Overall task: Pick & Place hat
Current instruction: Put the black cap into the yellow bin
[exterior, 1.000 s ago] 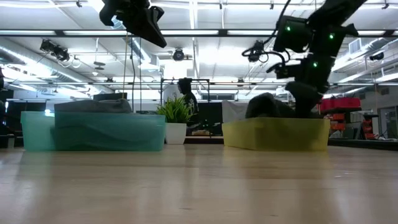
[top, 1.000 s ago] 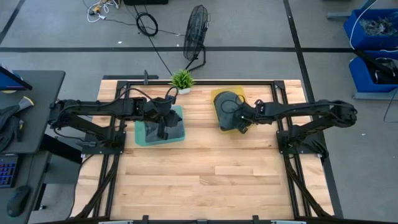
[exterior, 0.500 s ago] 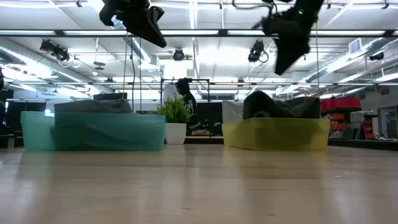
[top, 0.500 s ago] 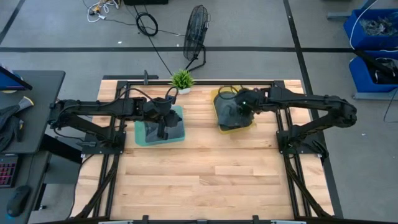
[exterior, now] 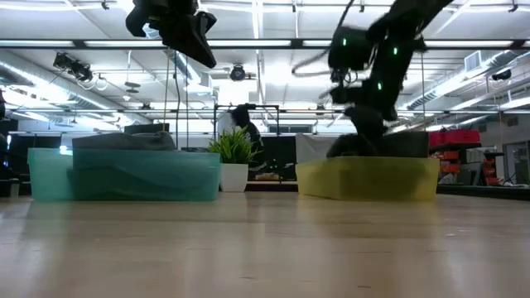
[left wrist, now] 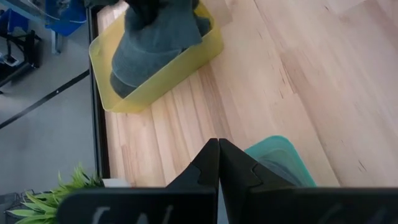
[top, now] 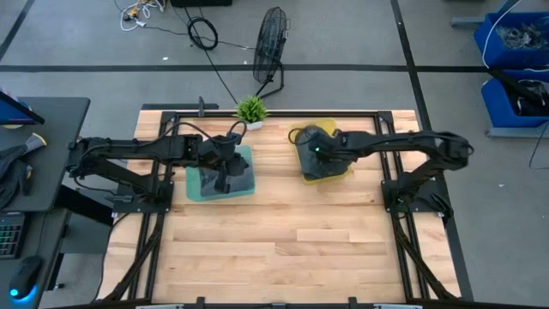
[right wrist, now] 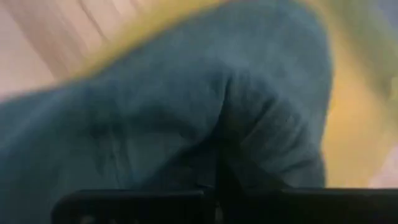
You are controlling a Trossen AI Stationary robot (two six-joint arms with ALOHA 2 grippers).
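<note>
Hat (left wrist: 158, 43): matt grey cloth; yellow bin (left wrist: 180, 65) & teal bin (exterior: 124, 178): translucent smooth plastic; table (top: 292, 232): pale planked wood, satin finish

Right gripper (exterior: 362, 124) — motion-blurred, its fingers hidden against the hat (right wrist: 186, 112).

This is a big robot lab or workshop. A light wooden table (top: 283, 232) in a black metal frame stands on a grey floor with black cables (top: 203, 33), a black round fan (top: 271, 39) and blue plastic bins (top: 515, 39). Long ceiling lights (exterior: 265, 45) shine overhead.
</note>
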